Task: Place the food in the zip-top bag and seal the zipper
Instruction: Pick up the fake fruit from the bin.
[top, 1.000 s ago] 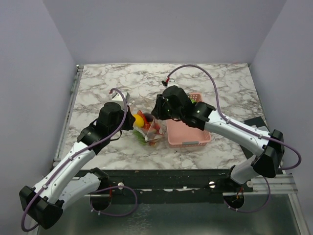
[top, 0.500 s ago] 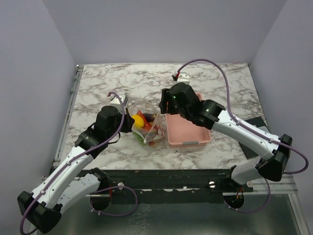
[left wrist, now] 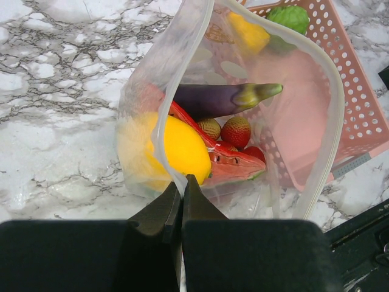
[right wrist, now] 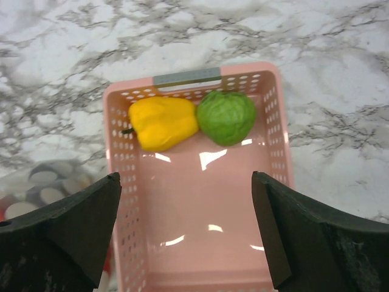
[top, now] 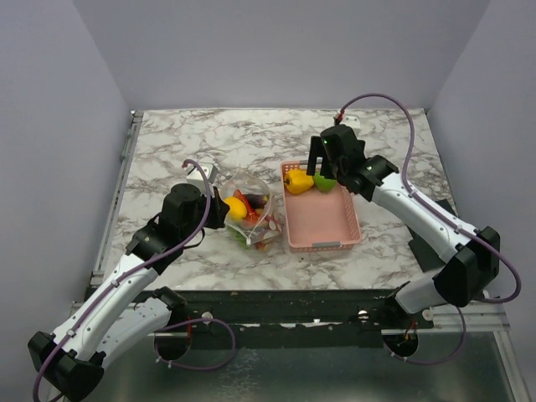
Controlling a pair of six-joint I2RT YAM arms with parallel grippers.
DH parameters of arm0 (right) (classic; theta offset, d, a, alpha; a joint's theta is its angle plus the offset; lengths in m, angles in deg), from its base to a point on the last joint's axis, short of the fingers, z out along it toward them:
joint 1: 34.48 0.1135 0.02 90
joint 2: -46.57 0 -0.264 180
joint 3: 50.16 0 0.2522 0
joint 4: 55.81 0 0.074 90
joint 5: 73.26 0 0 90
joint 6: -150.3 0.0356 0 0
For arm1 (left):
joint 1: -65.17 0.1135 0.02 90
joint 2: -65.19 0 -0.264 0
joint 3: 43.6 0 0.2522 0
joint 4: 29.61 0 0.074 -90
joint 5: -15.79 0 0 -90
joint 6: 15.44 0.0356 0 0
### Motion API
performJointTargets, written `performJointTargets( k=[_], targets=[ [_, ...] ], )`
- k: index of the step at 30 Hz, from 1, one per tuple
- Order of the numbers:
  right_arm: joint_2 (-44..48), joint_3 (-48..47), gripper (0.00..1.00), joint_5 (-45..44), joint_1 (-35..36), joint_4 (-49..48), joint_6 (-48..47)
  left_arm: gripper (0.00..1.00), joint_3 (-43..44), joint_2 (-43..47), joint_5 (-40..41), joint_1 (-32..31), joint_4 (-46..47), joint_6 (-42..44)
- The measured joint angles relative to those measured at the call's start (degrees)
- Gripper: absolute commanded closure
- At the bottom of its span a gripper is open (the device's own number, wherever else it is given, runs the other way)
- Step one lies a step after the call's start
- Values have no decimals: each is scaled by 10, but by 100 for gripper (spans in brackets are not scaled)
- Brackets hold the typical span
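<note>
The clear zip-top bag [left wrist: 292, 121] is held up by my left gripper, its mouth gaping and its whitish zipper [left wrist: 159, 128] unsealed around the rim. Inside are a yellow fruit [left wrist: 179, 149], a purple eggplant [left wrist: 219, 99] and red berries [left wrist: 236, 131]. A yellow pepper [right wrist: 163, 123] and a round green fruit [right wrist: 226, 117] sit side by side in the pink basket [right wrist: 276, 152].
</note>
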Motion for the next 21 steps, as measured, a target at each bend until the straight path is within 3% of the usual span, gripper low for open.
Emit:
performJointTargets(
  k=[4,21],
  targets=[
    [-42,0,0,6,-39,-9,-8,100,0,0,0,0,0,0],
    [-185,-40,1,35,-84,-19,-12,100,-2,1,0,0,0,0]
  ],
)
